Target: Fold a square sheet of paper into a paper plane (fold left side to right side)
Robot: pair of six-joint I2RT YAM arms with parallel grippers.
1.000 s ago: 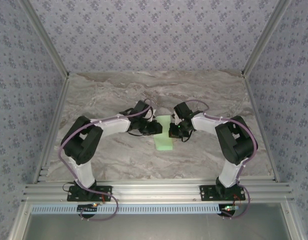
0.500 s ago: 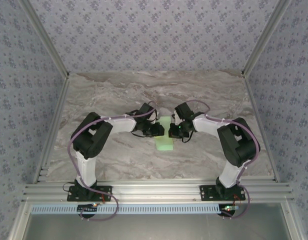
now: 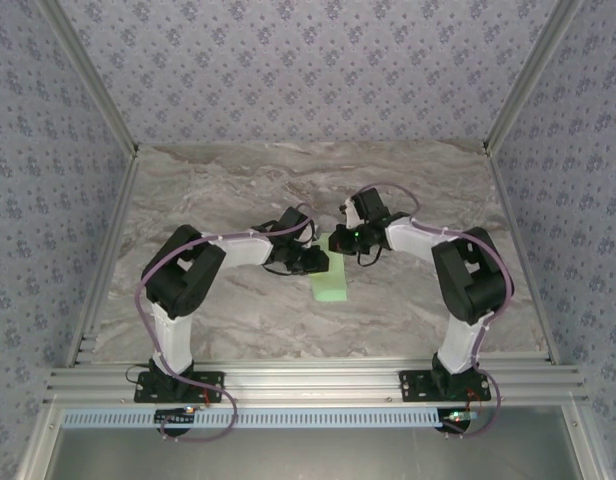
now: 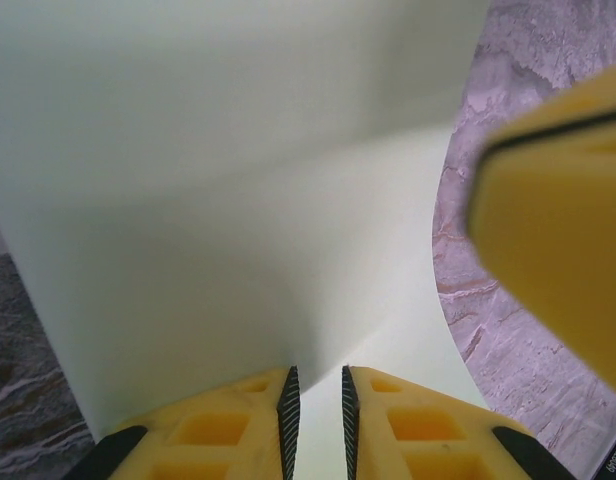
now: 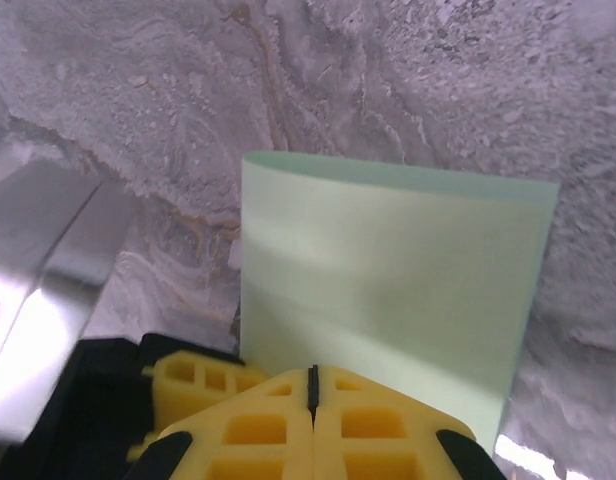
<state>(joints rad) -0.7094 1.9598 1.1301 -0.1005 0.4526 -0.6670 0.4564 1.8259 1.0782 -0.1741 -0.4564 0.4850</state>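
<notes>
The square sheet of paper is pale green and lies folded into a narrow strip at the middle of the marble table. In the left wrist view the paper arches up close in front of the lens. My left gripper is at the strip's left edge. Its jaws stand a narrow gap apart with paper showing in the gap. My right gripper is at the strip's far end, shut with nothing between its pads, tips at the paper's edge.
The marble tabletop is bounded by aluminium rails at the near edge and patterned walls on three sides. The right gripper's yellow finger looms close at the right of the left wrist view.
The right gripper has moved from the paper's right side up to its far end. The left arm has lowered slightly toward the paper, and the strip now lies slightly slanted.
</notes>
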